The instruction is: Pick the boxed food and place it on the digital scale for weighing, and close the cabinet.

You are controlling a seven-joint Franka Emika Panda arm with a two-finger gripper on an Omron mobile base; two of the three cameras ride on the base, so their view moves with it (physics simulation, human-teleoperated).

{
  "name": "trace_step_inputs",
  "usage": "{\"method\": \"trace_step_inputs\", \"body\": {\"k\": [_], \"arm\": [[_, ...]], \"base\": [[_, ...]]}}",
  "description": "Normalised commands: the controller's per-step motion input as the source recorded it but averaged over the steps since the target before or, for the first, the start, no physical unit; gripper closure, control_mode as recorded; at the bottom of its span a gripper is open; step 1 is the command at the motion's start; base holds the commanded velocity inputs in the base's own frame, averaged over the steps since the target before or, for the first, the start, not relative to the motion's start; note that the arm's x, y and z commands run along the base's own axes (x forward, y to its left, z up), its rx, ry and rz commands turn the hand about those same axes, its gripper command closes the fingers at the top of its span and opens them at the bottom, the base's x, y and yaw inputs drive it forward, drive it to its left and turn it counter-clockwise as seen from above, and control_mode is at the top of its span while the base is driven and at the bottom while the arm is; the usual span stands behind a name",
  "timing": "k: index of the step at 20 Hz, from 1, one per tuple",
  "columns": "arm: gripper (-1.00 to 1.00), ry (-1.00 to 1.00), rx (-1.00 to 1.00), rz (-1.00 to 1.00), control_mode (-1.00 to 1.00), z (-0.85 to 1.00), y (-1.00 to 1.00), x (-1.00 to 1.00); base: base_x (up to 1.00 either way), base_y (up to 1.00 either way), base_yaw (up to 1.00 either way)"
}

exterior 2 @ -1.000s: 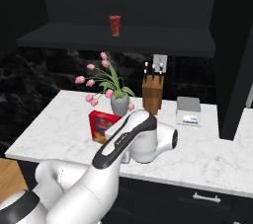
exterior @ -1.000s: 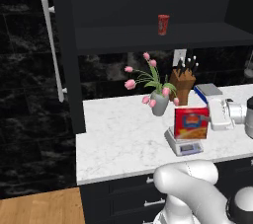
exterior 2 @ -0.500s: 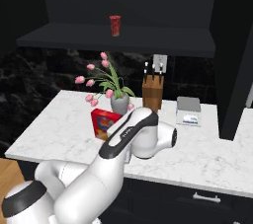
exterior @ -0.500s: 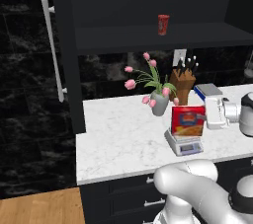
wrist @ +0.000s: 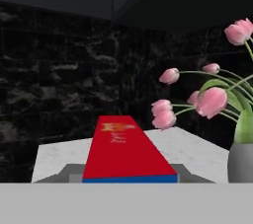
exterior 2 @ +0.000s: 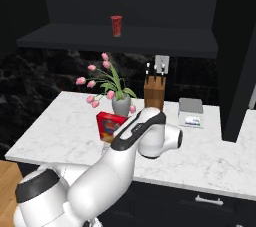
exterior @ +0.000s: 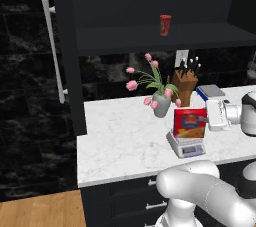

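A grey vase (exterior: 161,106) on the white marble counter (exterior: 120,136) holds pink tulips (exterior: 150,78), and a wooden knife block (exterior: 184,86) holds dark-handled knives. The upright red cardboard boxed food (exterior: 189,123), with a blue logo and yellow-orange picture, stands on the small silver-grey digital scale (exterior: 186,146). The white arm's gripper (exterior: 209,116) has its jaws clenched on the box's side. A small red cup (exterior: 165,24) stands on the shelf of the black cabinet (exterior: 65,71), whose door hangs open.

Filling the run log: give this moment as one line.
end effector: shut on upright red cardboard box | box: on silver-grey square scale | black upper cabinet door: open
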Motion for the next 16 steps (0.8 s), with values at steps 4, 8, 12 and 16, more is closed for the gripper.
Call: {"method": "trace_step_inputs", "body": {"k": [4, 8, 12, 16], "arm": [[1.0, 0.0, 0.0, 0.04, -1.0, -0.14, -0.15, 0.05], [1.0, 0.0, 0.0, 0.02, -1.0, -0.12, -0.01, 0.17], [1.0, -0.02, 0.01, 0.04, -1.0, -0.07, 0.0, 0.16], [1.0, 0.0, 0.06, 0.02, -1.0, -0.09, 0.0, 0.22]], "base": [[0.0, 0.0, 0.0], [0.0, 0.0, 0.0], [0.0, 0.0, 0.0], [0.0, 0.0, 0.0]]}}
